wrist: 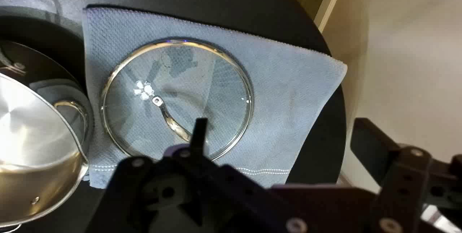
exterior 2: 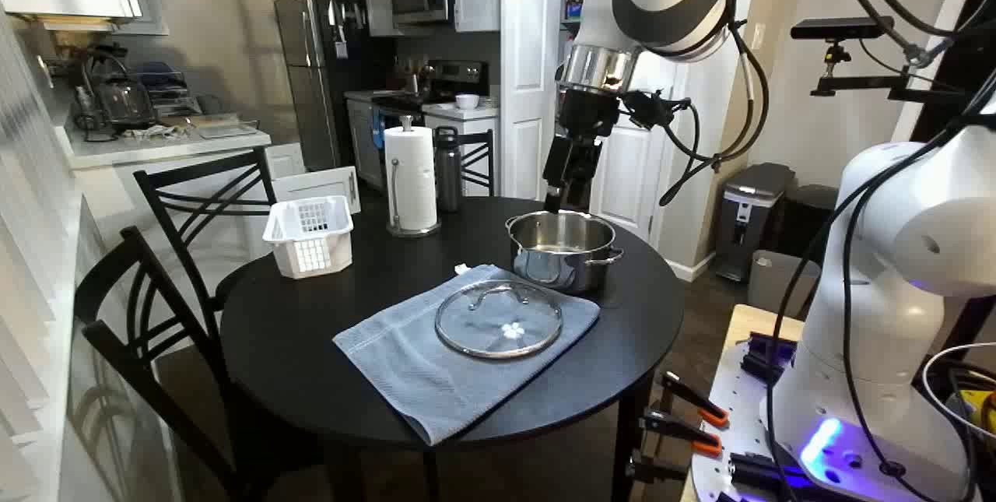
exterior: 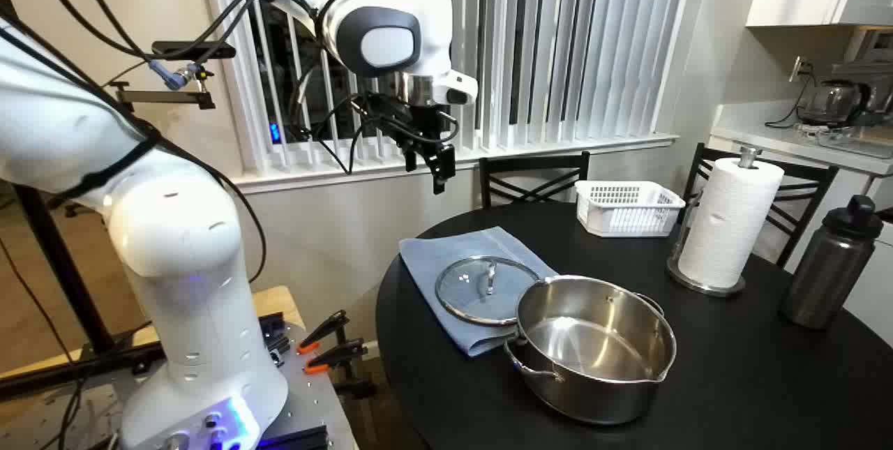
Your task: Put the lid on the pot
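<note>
One glass lid (wrist: pixel 177 92): flat on the blue-grey cloth (wrist: pixel 288 92), handle (wrist: pixel 175 126) upward, between nine and ten o'clock from the gripper (wrist: pixel 281 132) in the wrist view; the gripper is well above it in both exterior views.
Gripper: fingers (wrist: pixel 371 150) spread wide, holding nothing.
Handle: curved bar, long axis from about half past ten to half past four there, slantwise to the fingers' nine-to-three line. Its lower foot seems hidden behind a finger, so the angle is only approximate.
Way to the handle: likely toward nine o'clock and down, with some turn so the fingers straddle the bar.
Pot (wrist: pixel 34 139): uncovered, between eight and nine o'clock from the lid.
Lettering: no brand or label legible on lid, pot, bottle (exterior: pixel 830 268) or paper towels (exterior: pixel 732 220).
</note>
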Motion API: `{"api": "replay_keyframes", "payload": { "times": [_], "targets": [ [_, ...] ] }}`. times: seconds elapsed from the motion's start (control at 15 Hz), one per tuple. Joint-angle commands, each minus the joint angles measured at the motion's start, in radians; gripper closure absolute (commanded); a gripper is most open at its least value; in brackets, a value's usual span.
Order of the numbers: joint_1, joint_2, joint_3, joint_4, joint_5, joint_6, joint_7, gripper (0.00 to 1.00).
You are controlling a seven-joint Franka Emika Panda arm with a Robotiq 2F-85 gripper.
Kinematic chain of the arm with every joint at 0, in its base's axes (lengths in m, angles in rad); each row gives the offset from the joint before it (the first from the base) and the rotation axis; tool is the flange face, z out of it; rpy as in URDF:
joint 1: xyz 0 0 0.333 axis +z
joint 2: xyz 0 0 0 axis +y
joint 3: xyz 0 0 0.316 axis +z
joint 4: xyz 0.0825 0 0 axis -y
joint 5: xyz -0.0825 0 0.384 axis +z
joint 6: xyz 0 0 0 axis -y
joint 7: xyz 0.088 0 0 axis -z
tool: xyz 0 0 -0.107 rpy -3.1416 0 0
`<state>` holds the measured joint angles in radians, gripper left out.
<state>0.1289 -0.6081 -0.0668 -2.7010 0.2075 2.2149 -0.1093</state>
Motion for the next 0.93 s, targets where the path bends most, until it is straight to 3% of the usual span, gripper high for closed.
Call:
{"api": "replay_keyframes", "payload": {
  "times": [0.0,0.13,0.67,0.87],
  "targets": [
    [-0.012,0.0,0.011,0.002,0.008,-0.005,-0.006,0.0],
    [-0.012,0.0,0.011,0.002,0.008,-0.005,-0.006,0.0],
    [0.041,0.287,0.06,0.219,-0.128,-0.081,-0.202,0.0],
    [0.019,0.415,0.07,0.269,-0.212,-0.081,-0.27,0.0]
  ]
}}
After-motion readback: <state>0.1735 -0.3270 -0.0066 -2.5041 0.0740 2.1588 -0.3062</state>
